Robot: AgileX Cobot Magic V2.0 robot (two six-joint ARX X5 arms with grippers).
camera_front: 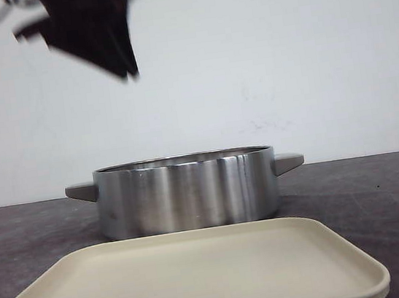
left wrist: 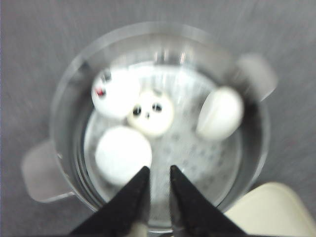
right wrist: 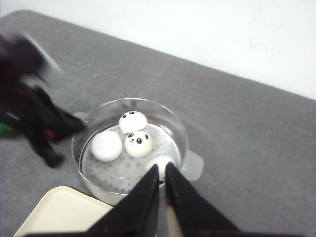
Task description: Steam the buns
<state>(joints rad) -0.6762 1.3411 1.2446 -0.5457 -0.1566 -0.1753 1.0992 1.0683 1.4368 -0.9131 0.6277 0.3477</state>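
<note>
Four white panda-face buns lie inside the steel pot [left wrist: 64, 98]: one at the far side [left wrist: 116, 94], one face-up in the middle [left wrist: 151, 112], one plain side up [left wrist: 123, 154] and one tipped against the wall [left wrist: 220, 112]. My left gripper [left wrist: 159, 168] is high above the pot, slightly open and empty; it is a dark blur in the front view [camera_front: 126, 67]. My right gripper [right wrist: 162, 165] is shut and empty, raised high, out of the front view. The pot wall [camera_front: 187, 191] hides the buns in the front view.
A cream tray [camera_front: 188, 283] lies on the dark table just in front of the pot, with nothing on it. It also shows in the left wrist view [left wrist: 271, 207] and the right wrist view [right wrist: 59, 212]. The pot has grey side handles [camera_front: 289, 161]. A white wall stands behind.
</note>
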